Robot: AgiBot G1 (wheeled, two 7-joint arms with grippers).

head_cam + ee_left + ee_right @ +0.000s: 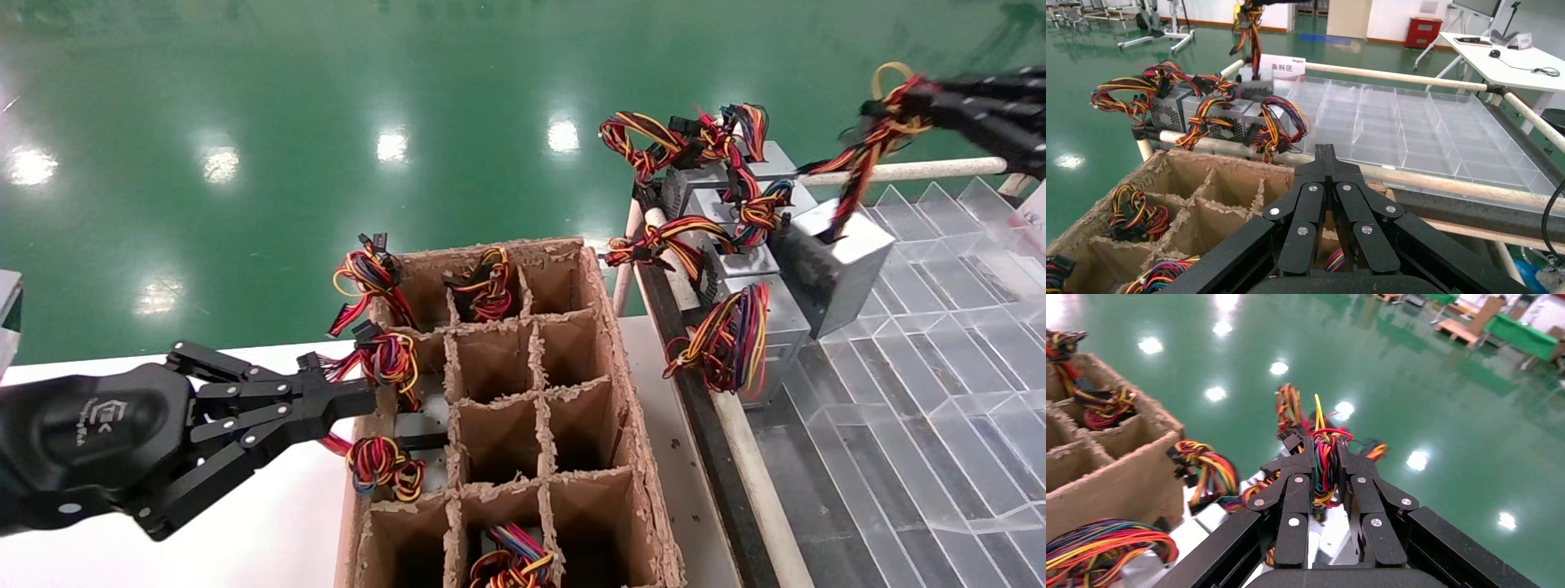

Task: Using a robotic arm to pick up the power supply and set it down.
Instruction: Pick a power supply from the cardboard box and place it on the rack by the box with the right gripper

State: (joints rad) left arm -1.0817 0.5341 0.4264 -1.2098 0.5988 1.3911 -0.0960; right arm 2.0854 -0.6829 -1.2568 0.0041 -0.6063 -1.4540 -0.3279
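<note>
Your right black jointed tool (887, 110), clenched on its wire bundle, dangles the silver-grey metal power supply (842, 257) tilted directly beneath, over the clear tray's (940, 392) left edge.

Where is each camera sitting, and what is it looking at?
Head view: up on the head, looking down at the cardboard box, left gripper, right gripper.
Left wrist view: on the left arm, over its shut gripper, facing the clear tray.
Right wrist view: on the right arm, its gripper clamping a power supply's wires.
All three show the box.
</note>
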